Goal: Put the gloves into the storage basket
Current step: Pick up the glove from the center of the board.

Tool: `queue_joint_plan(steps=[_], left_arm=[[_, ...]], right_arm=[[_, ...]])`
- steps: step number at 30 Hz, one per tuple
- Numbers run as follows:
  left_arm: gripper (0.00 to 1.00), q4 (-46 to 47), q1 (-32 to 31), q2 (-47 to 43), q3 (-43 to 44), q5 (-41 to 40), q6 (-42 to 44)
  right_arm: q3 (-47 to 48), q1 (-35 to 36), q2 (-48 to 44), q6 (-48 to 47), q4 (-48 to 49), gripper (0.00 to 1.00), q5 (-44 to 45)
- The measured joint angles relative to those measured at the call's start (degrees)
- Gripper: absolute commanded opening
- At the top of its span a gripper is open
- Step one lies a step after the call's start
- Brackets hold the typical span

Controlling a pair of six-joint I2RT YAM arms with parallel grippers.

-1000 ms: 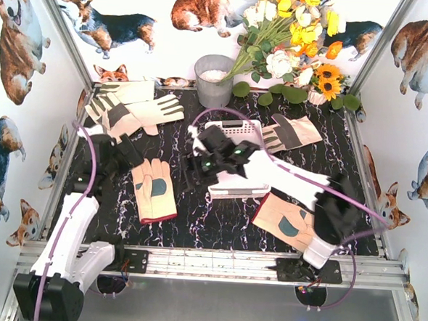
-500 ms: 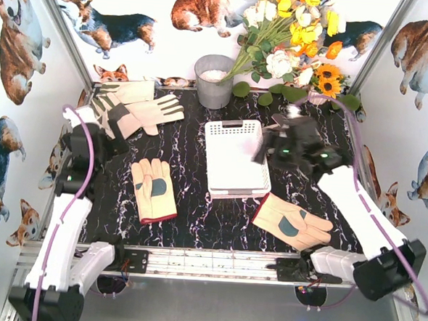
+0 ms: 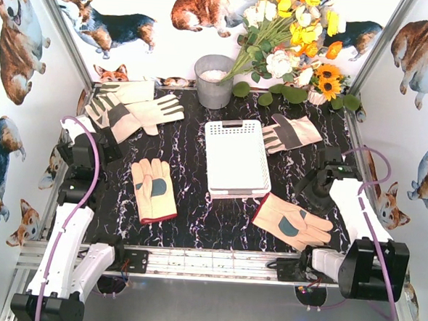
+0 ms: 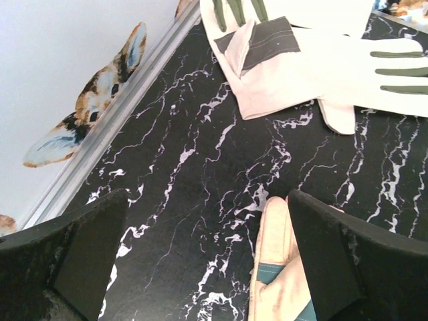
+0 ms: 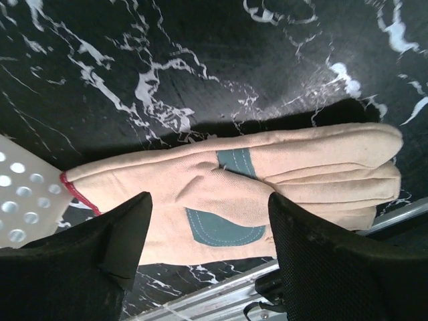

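Currently, the storage basket stands mid-table; the gloves lie outside it, left, right and far. Left gripper and right gripper: jaws apart, gripping nothing.

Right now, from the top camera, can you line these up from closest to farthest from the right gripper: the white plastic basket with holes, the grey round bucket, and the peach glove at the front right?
1. Peach glove: front right, just beneath the right gripper.
2. White plastic basket: in the middle, off to the gripper's left.
3. Grey round bucket: far back, past the basket.
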Motion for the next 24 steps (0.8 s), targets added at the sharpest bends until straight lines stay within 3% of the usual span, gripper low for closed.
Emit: queue_joint_plan(steps=[10, 17, 24], left_arm=[[1.0, -0.22, 0.02, 0.35, 0.0, -3.32, -0.04], [1.0, -0.24, 0.02, 0.96, 0.0, -3.69, -0.04], [1.0, -0.24, 0.02, 0.96, 0.0, -3.72, -0.04]], right_arm=[[-2.93, -0.09, 8.79, -0.96, 3.13, 0.56, -6.1], [-3.04, -0.09, 14.47, -2.16, 4.72, 0.54, -10.01], [-3.58, -0.5, 14.56, -3.23, 4.24, 0.19, -9.01]])
